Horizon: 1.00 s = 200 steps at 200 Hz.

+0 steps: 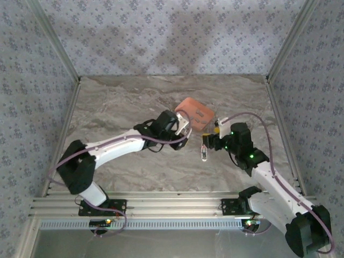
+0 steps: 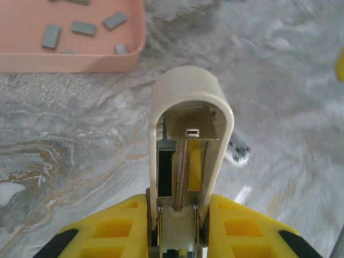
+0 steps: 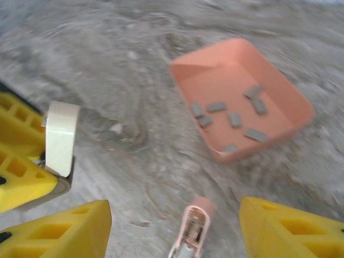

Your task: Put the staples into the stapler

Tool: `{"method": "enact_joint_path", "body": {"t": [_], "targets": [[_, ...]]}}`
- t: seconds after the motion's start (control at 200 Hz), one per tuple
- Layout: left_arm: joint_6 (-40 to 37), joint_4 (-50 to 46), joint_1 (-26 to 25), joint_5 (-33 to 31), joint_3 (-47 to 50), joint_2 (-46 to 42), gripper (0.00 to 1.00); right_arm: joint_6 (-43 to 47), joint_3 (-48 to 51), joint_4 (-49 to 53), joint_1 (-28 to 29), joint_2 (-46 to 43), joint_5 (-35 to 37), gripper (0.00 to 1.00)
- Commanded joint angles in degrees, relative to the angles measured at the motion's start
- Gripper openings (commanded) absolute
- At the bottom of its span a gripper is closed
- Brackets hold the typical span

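Observation:
My left gripper (image 2: 180, 209) (image 1: 183, 127) is shut on the stapler's cream-white part (image 2: 188, 129), which stands up between the yellow fingers with its spring and open channel showing. The same cream piece (image 3: 60, 137) appears at the left of the right wrist view. The stapler's pale pink part (image 3: 192, 228) (image 1: 204, 152) lies on the table between the spread fingers of my right gripper (image 3: 174, 207) (image 1: 213, 141), which is open and apart from it. Several grey staples (image 3: 234, 118) (image 2: 83, 27) lie loose in the salmon-orange tray (image 3: 236, 62) (image 1: 196, 113).
The tray (image 2: 70, 62) sits just beyond both grippers on the marbled table (image 1: 123, 102). Patterned walls with metal frame posts (image 1: 59, 48) close in the left, right and back sides. A rail (image 1: 161, 207) runs along the near edge.

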<state>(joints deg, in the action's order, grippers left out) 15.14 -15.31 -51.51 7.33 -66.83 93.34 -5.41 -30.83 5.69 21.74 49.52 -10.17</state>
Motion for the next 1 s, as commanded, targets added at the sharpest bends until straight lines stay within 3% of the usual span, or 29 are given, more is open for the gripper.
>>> {"method": "enact_joint_path", "body": {"t": [0.0,0.175,0.425,0.995], "targets": [[20.76,-5.91,-1.89,-8.27,-5.6,5.9,0.2,-11.55,2.21,2.52,-1.29,-2.46,6.8,0.65],[31.77,-6.36,-5.22,-11.93,-10.09,13.25,0.23,-16.36,5.33,0.97,-1.93,-5.76,9.63,0.65],[37.5,-13.09,-7.35,-14.44,-17.74,20.24,0.23,-19.79,8.23,1.64,-1.98,-9.22,10.69,0.64],[41.38,-16.68,-8.08,-11.91,-20.96,26.27,0.26,-20.32,9.17,2.74,-2.13,-11.19,10.66,0.64]]}}
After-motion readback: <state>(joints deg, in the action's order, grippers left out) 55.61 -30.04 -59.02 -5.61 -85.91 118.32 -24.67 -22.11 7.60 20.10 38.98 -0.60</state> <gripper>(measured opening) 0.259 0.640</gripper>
